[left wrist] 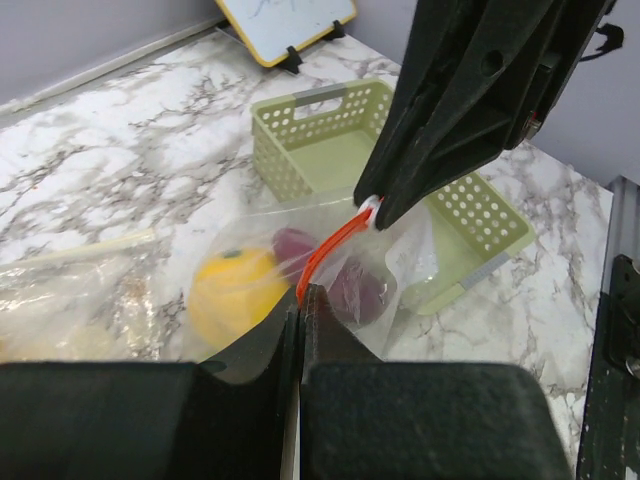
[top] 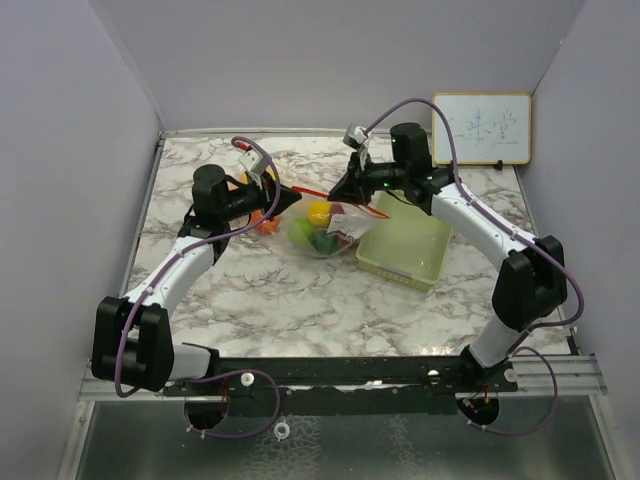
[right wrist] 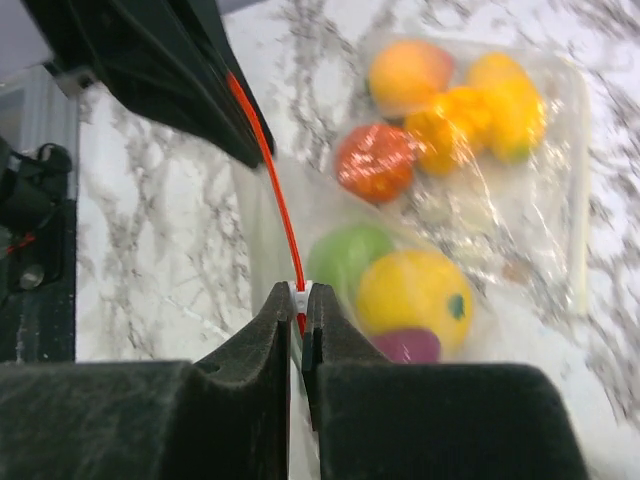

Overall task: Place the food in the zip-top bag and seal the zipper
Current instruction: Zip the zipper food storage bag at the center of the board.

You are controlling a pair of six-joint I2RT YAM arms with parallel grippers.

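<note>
Seen from above, a white marbled table with two robot arms reaching in from its near edge.

On the left, the left gripper has its jaws pressed together on one end of the orange zipper. In its own wrist view, the clear plastic is nipped right at the fingertips. Beneath and behind this gripper lies a second clear bag holding orange, yellow and red pieces, flat on the table.

In the middle, the zipper runs as a taut line between the two grippers. The zip-top bag hangs below it, its belly resting on the table. The food is inside: a yellow fruit, a green one and a dark red piece.

To the right, the right gripper pinches the zipper partway along, its jaws closed on a small white piece, possibly the slider. Just beside the bag sits a pale green basket. A small whiteboard leans on the back wall.

Filling looks done for this bag, and sealing is the step in hand. The next move likely calls for both grippers to open and let go of the zipper.
</note>
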